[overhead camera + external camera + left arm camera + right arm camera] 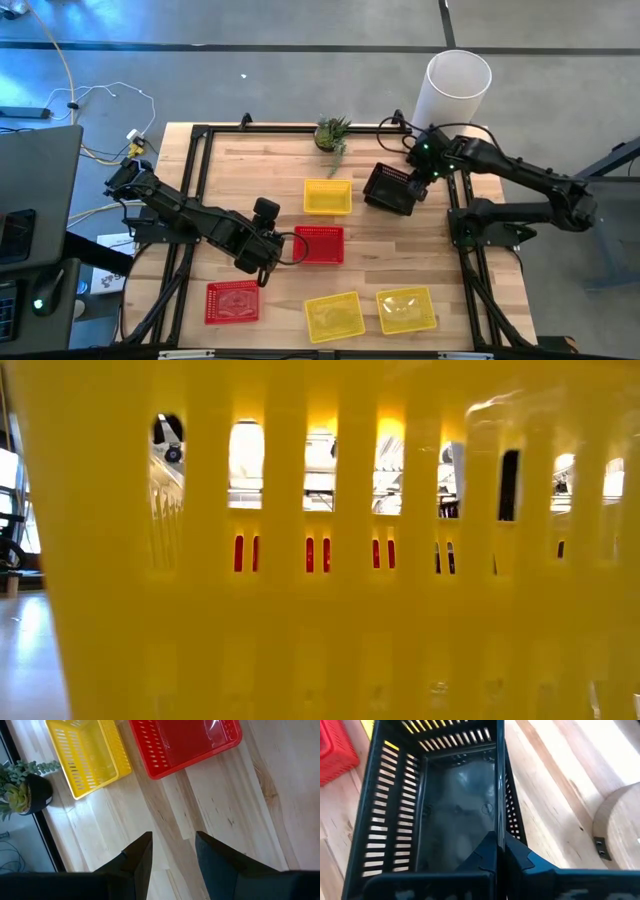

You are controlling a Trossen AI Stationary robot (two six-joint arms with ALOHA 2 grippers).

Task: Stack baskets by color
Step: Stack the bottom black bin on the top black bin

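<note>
Writing: no brand, label or lettering can be read on any basket or on the arms.
Right gripper point(500, 851): fingers pinched together on the thin side wall of the black basket point(390, 188), one finger inside and one outside; the basket sits tilted in the high view, near the table's right rail.
Left gripper point(172, 851): fingers apart with bare wood between them, holding nothing; it hangs over the table point(250, 180) just beside the middle red basket point(321, 243).
Ahead of the left gripper: that red basket point(185, 742), and beyond it a yellow basket point(87, 755), the two close but not touching; a small potted plant point(22, 790) stands at the table's back edge.
Front of the table: a second red basket point(233, 301) close to the left gripper, then two yellow baskets point(334, 315) point(406, 309) side by side with a slim gap.
Contents: each basket seen from above looks empty; the black one shows only its glossy floor.
Open room: a broad bare strip of wood lies behind the left gripper, and another between the black basket and the front yellow pair.
White cylinder point(455, 85): off the back right corner, just behind the right gripper.
Low view: filled by a yellow basket wall point(320, 610), with red slots showing through it.
</note>
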